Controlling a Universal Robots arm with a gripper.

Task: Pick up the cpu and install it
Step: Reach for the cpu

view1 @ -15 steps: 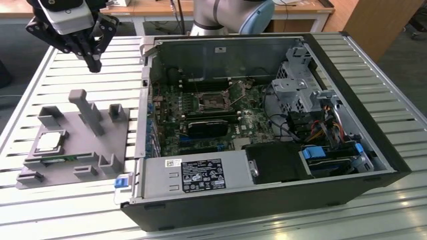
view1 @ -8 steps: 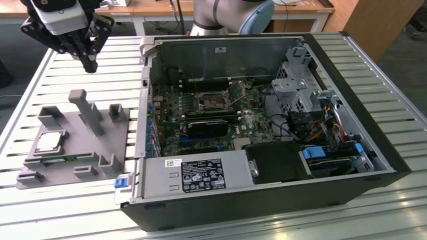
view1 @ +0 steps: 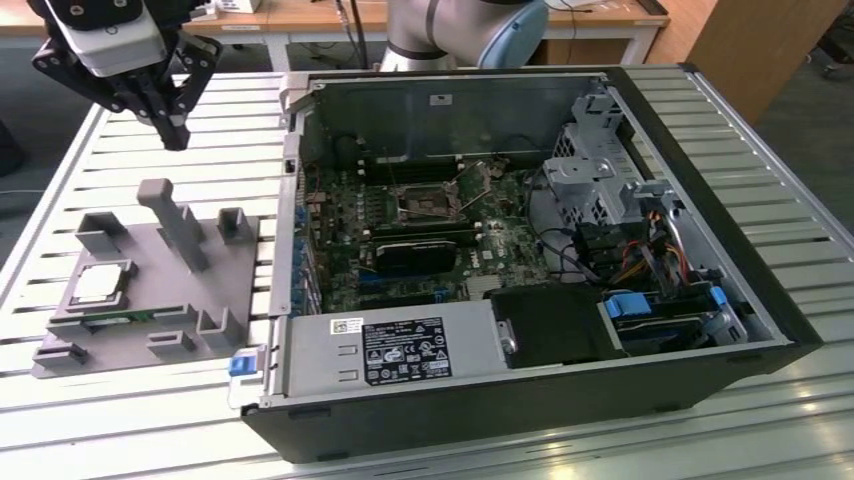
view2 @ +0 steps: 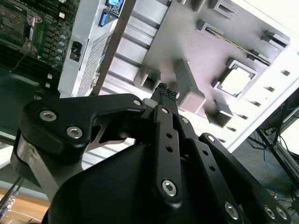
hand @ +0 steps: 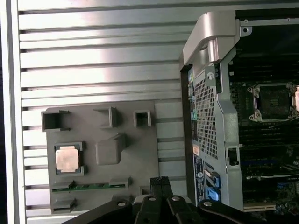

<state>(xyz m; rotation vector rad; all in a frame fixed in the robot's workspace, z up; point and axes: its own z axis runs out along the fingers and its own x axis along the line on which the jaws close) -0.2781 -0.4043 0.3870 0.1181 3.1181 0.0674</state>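
Observation:
The cpu [view1: 100, 283], a small square chip with a silvery top, lies flat in a recess of the grey holder plate [view1: 247, 285] at the exterior view's left; both wrist views show the cpu [view2: 233, 81] [hand: 68, 158] too. My gripper [view1: 171, 135] hangs well above the slatted table behind that plate, apart from the chip. Its black fingers are pressed together with nothing between them, as the wrist views of the gripper [view2: 166, 91] [hand: 160, 182] show. The open cpu socket [view1: 427, 205] [hand: 274, 101] sits on the motherboard inside the open computer case [view1: 747, 300].
The holder plate carries a tall upright post [view1: 174, 220] and several small blocks, and a green memory stick [hand: 88, 186] lies along its edge. A grey power supply box [view1: 387, 350] and bundled cables [view1: 641, 250] fill the case's near side. The case wall [hand: 210, 84] stands beside the plate.

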